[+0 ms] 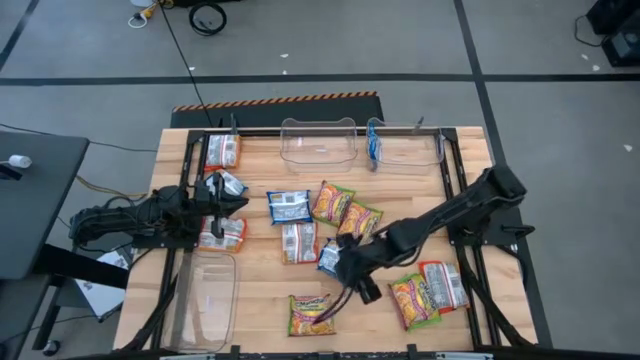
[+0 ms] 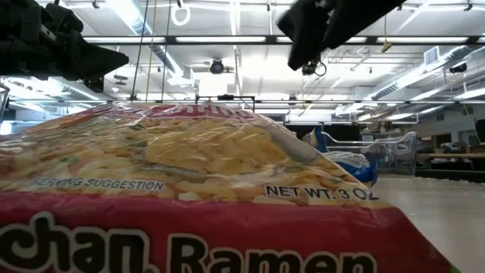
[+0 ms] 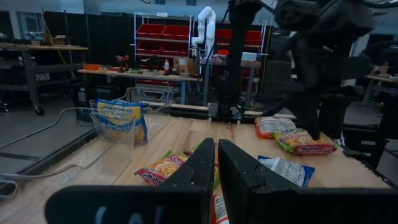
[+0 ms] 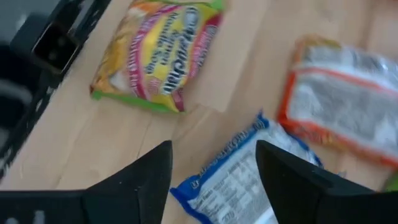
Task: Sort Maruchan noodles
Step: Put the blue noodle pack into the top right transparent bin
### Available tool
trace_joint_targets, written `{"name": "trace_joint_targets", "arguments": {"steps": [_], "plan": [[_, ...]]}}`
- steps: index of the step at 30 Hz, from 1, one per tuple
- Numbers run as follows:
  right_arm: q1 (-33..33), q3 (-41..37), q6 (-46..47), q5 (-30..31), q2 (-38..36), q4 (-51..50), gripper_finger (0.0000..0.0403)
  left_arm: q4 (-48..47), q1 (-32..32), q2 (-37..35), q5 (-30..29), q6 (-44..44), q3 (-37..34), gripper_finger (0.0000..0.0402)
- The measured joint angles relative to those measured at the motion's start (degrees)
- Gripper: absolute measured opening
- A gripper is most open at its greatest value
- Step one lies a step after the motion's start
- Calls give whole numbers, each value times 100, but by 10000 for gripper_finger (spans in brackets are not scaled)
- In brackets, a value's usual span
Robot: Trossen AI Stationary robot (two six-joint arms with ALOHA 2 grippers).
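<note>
Maruchan noodle packets lie flat and scattered on the wooden table [image 1: 260,280]. My right gripper [image 4: 214,152] is open and hovers above a blue-and-white packet [image 4: 233,180], also seen in the high view [image 1: 328,257]; one finger stands beside the packet and the other over it, clear of it. A yellow-green packet [image 4: 158,53] and a red-orange packet [image 4: 348,106] lie nearby. My left gripper [image 3: 217,165] is shut and empty, held over the table's left side [image 1: 235,200] between a blue-and-white packet [image 1: 225,183] and a red-orange one [image 1: 222,232]. One yellow-green packet [image 2: 189,189] fills the low view.
Two clear tubs stand at the far edge [image 1: 318,140] [image 1: 405,145], the right one holding a blue-and-white packet [image 1: 374,143]. A third clear tub [image 1: 205,300] sits at the near left. More packets lie mid-table [image 1: 333,202] and near right [image 1: 413,298]. A black frame rims the table.
</note>
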Motion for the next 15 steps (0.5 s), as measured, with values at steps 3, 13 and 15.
{"name": "trace_joint_targets", "arguments": {"steps": [3,13,15], "plan": [[-7,479,-951,-145,369,-400,259,0,0,-1,0,0,0,27],[-11,834,-2646,-400,1153,-717,254,0,-1,1,0,0,0,27],[-66,834,-2773,-239,1233,-748,251,2,0,-1,0,0,0,27]]}}
